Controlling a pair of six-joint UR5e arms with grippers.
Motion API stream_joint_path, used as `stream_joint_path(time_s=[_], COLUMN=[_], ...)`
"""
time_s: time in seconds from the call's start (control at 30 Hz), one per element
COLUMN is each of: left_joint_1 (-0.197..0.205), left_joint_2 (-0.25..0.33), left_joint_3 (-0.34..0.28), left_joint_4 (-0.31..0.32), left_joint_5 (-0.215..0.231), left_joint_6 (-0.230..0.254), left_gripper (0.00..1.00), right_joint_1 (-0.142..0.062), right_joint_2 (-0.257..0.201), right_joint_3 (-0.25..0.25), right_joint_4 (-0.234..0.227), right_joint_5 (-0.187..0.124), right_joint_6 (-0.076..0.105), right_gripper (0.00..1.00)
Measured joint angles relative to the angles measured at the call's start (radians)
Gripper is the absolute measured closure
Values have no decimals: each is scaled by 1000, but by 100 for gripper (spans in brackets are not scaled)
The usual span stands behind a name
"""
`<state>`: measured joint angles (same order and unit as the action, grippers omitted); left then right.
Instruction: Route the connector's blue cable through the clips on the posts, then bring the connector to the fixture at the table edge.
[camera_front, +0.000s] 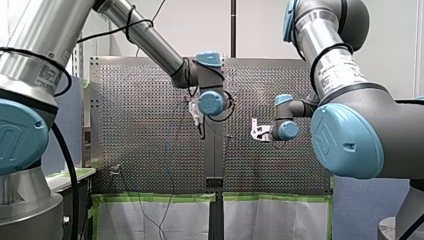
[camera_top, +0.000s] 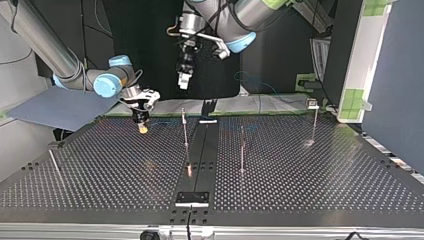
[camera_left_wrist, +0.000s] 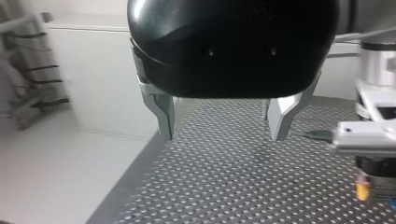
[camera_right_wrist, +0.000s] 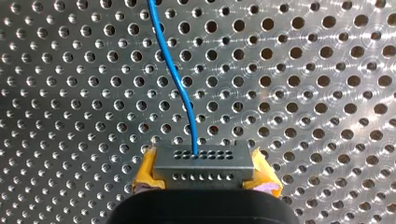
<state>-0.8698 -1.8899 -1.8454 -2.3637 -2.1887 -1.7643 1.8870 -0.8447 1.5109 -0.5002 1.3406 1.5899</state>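
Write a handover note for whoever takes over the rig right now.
My left gripper: open, empty, raised above the table.
My right gripper: shut on the connector, blue cable trailing ahead over the table.
Done: connector grasped.
Left: thread cable through the clips on the posts, none visibly threaded yet, then carry connector to the fixture.

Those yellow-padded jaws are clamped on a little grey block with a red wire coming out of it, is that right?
Not quite: the wire is blue, not red. In the right wrist view the yellow-padded jaws are clamped on the grey connector, and the blue cable runs out of it over the perforated table.
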Motion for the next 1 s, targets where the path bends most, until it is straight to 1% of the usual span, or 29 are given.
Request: stream_joint_path(time_s=[0.17,0.27,0.33,0.47,0.6,0.8,1.0], left_joint_1=[1,0,0,-5,-9,-11,-12], left_joint_2=[40,64,80,119,150,196,248], left_joint_3=[-40,-64,-80,-119,-151,-196,-249], left_joint_4=[9,11,11,15,30,37,38], left_joint_5=[-4,-1,-5,-35,-56,-61,-61], left_joint_6=[-37,-40,-30,5,27,64,73], left_gripper=[0,0,0,0,0,0,0], right_joint_1=[3,4,5,5,5,5,5], right_joint_2=[0,0,1,1,1,1,0], right_joint_3=[0,0,0,0,0,0,0], right_joint_4=[3,4,4,4,4,4,4], right_joint_5=[1,2,2,2,2,3,3], right_joint_6=[-2,-3,-3,-3,-3,-3,-3], right_gripper=[100,100,100,100,100,100,100])
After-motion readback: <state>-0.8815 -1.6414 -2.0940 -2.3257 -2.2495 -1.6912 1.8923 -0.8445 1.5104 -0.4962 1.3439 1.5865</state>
